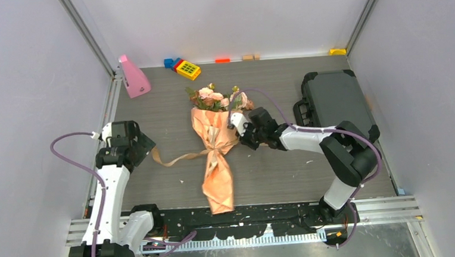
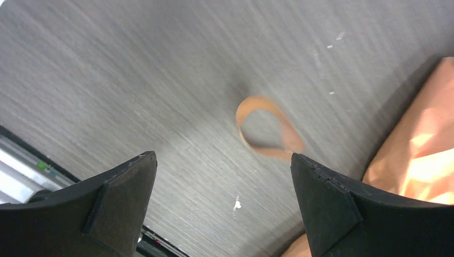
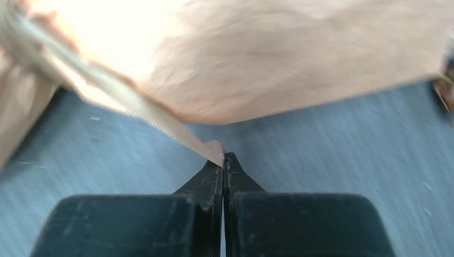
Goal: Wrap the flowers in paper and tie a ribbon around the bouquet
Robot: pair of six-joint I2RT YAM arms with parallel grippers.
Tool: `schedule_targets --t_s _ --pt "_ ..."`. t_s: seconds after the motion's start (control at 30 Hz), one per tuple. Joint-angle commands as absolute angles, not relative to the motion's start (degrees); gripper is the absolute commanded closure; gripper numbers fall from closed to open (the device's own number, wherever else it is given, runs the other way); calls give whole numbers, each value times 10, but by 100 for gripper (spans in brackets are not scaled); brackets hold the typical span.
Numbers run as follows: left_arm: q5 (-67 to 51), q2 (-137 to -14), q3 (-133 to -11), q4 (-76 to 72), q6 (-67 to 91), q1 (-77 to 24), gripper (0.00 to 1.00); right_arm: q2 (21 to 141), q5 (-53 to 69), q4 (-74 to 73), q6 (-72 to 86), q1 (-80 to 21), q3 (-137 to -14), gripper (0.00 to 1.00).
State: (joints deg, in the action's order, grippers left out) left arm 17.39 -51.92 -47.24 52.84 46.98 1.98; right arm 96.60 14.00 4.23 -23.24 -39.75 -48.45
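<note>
Grey wood-grain desk (image 1: 170, 102); pale lilac walls (image 1: 30, 69), metal corner posts (image 1: 88, 35). Bouquet (image 1: 210, 126) lies mid-desk between both jaws, just beside right jaws. Left jaws wide open, holding nothing, over bare desk; ribbon (image 2: 289, 138) loop just beyond them. Right jaws fully shut, ribbon end at their tip; actual pinch unclear, view blurred. Yellow toy (image 1: 188, 69) keys too small to read. Stems hidden inside paper (image 1: 218, 183).

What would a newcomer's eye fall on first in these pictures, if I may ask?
The bouquet, pink roses topping a peach-orange paper cone, lies in the middle of the table. The right gripper is shut at the cone's right side, apparently pinching the end of the ribbon, while the left gripper hangs open over a ribbon loop to the left.
</note>
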Motion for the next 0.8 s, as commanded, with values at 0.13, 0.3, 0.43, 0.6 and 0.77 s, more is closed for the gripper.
schedule_targets --t_s 0.13,0.3,0.43,0.6,0.77 --pt "80 -514 -521 437 425 18 0 909 131 -115 -330 -282 -572 99" --pt "6 -490 -517 367 378 18 0 913 177 -193 -411 -256 -592 99" --pt "-72 -473 -538 334 332 19 0 919 190 -196 -418 -248 -591 99" --pt "177 -429 -622 427 374 19 0 923 196 -206 -422 -235 -588 99" --pt "442 -412 -707 575 468 19 0 925 205 -210 -421 -233 -590 99"
